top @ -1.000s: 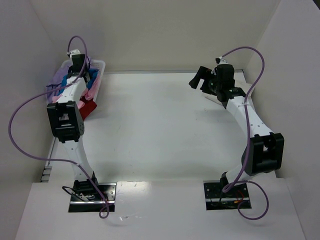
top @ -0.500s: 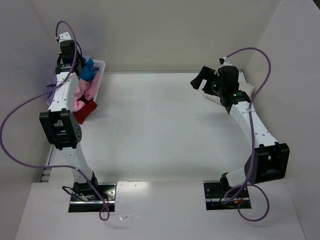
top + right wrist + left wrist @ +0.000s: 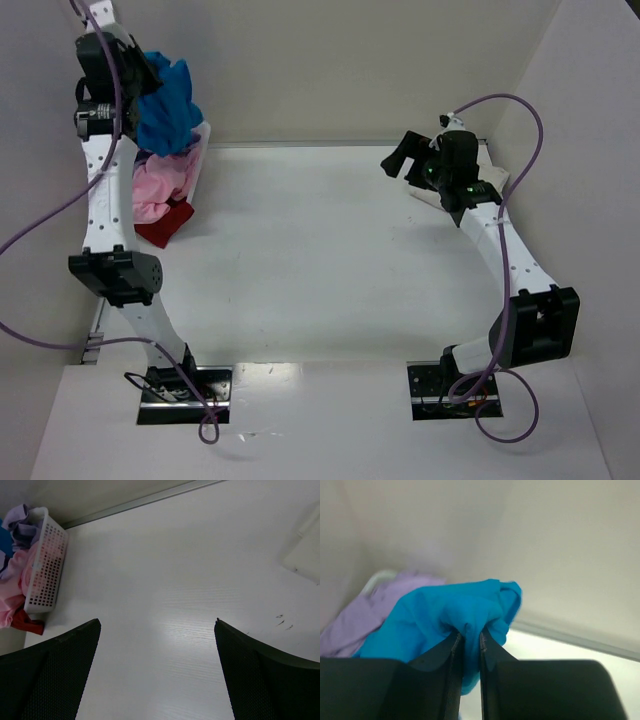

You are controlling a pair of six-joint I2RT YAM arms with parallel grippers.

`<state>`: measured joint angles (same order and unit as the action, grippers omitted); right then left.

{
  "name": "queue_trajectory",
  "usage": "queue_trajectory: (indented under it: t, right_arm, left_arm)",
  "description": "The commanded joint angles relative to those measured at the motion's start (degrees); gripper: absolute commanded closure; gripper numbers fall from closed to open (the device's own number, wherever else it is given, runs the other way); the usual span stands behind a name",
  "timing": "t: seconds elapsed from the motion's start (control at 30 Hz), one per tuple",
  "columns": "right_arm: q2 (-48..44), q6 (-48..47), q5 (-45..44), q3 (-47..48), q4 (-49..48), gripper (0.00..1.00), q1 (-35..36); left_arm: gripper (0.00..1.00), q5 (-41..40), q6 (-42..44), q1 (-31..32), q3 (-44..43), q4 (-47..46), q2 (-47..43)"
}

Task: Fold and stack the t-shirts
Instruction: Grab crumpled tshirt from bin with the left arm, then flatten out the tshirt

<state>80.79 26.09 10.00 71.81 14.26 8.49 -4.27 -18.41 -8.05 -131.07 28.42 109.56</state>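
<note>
Left arm is raised high in the far-left corner. Left gripper (image 3: pixel 468 636) has its jaws almost together, clamped on a bunched fold of the blue shirt (image 3: pixel 165 105). The shirt hangs off the fingers in the air over the basket (image 3: pixel 203 150). Its lower end is close to the pile; can't tell if it touches.

Basket sits at the far-left edge of the table (image 3: pixel 320 260), next to the wall. Lavender shirt (image 3: pixel 367 617) is toward the back, pink shirt (image 3: pixel 155 190) is heaped at the front, and red shirt (image 3: pixel 165 222) spills out at the near end.

Right arm reaches to the far right. Right gripper (image 3: pixel 157 624) has its jaws wide apart, holds nothing, hovers above the table and faces left. There's a flat white item (image 3: pixel 497 183) beneath it by the right wall; can't tell what it is.
</note>
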Motion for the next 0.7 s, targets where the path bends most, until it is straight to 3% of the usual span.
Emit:
queue_trajectory:
  t: [0.0, 0.1, 0.27, 0.5, 0.57, 0.67]
  right_arm:
    - [-2.0, -0.2, 0.5, 3.5, -0.9, 0.00, 0.6]
    - [-3.2, -0.2, 0.5, 3.5, -0.4, 0.00, 0.6]
    - [-5.7, 1.1, 0.5, 1.0, -0.4, 0.00, 0.6]
    - [-11.5, -0.7, -1.4, -0.1, 0.3, 0.00, 0.6]
    - [-13.6, -0.7, -0.5, -0.7, -0.2, 0.00, 0.6]
    - [-16.5, -1.3, 1.1, -0.7, -0.2, 0.00, 0.6]
  left_arm:
    - [1.00, 10.3, 0.0, 3.0, -8.2, -2.0, -9.3]
    - [1.00, 17.3, -3.3, 3.6, -10.1, -1.4, -13.3]
    - [1.00, 33.4, -4.0, 10.6, 1.7, -2.3, -20.3]
    - [1.00, 31.6, -0.7, 18.2, 19.7, -4.8, -24.4]
    - [1.00, 32.1, 1.7, 22.2, 20.2, -3.2, -23.8]
    - [1.00, 25.0, 6.7, 28.2, 14.6, 3.0, -21.6]
